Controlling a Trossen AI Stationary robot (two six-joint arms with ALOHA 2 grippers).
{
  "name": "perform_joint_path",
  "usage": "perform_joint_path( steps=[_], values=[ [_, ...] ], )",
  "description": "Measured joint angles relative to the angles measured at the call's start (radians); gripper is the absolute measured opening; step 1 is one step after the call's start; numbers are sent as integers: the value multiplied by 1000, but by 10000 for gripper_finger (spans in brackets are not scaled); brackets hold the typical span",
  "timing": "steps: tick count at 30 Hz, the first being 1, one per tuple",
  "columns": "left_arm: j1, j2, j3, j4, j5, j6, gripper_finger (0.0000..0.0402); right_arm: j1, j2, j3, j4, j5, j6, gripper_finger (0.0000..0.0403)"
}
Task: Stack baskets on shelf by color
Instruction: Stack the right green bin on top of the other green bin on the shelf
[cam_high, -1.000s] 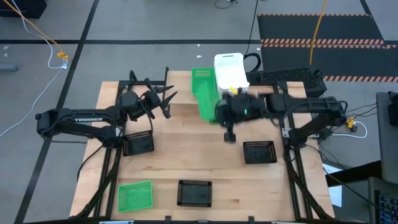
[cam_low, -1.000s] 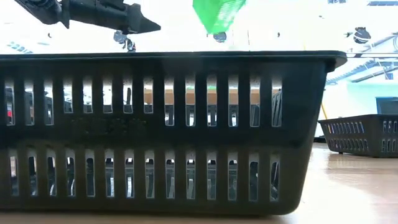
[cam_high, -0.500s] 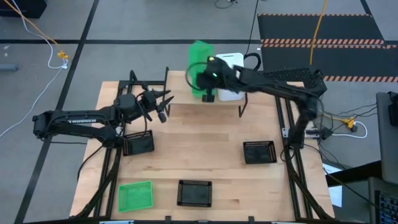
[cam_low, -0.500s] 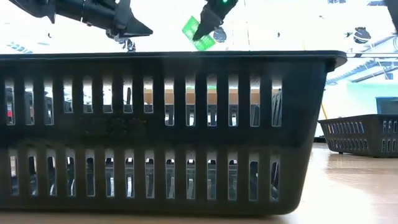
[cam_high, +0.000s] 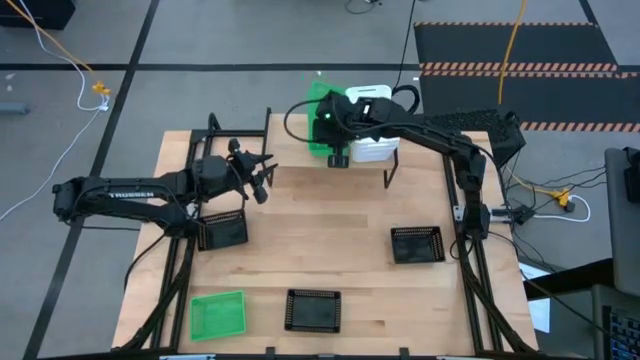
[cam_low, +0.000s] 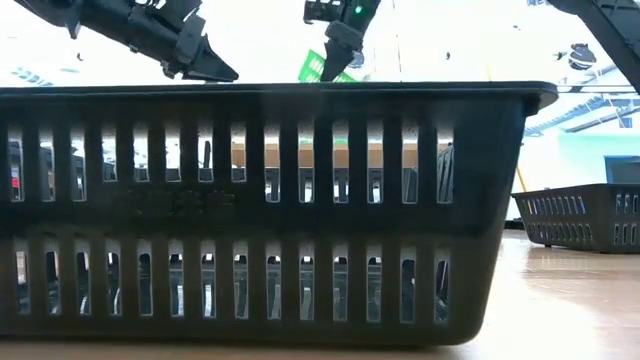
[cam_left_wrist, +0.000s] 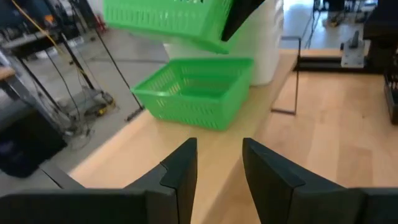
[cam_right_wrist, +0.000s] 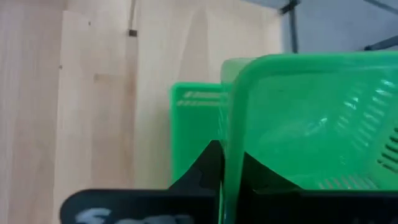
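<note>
A green mesh basket (cam_left_wrist: 166, 18) is gripped by its rim in the clenched right pincer (cam_high: 338, 150) and is held in the air above a second green basket (cam_left_wrist: 194, 92), which rests on the light-wood shelf (cam_left_wrist: 323, 118) at the far edge of the counter (cam_high: 330, 260). Just beside that resting basket, a white stack of baskets (cam_high: 375, 125) is seen on the shelf. The left pincer (cam_left_wrist: 217, 168) is held released and empty above the shelf, pointed toward the green baskets. On the counter nearer the front, three black mesh baskets (cam_high: 418, 243) and a third green basket (cam_high: 217, 314) are spread well apart.
</note>
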Motion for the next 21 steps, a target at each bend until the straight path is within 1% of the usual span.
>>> perform_joint_path(
  steps=[4, 9, 18, 21],
  values=[
    [-19, 0, 0, -29, -1, -22, 131, 1, 1, -28, 5, -1, 10, 8],
    [-35, 0, 0, -30, -2, -23, 131, 1, 0, -51, 5, 0, 4, 32],
    [-39, 0, 0, -37, -37, -19, 131, 8, 0, -52, 19, 4, 10, 107],
    [-39, 0, 0, -37, -37, -19, 131, 20, -1, -52, 15, 33, 20, 131]
  ],
)
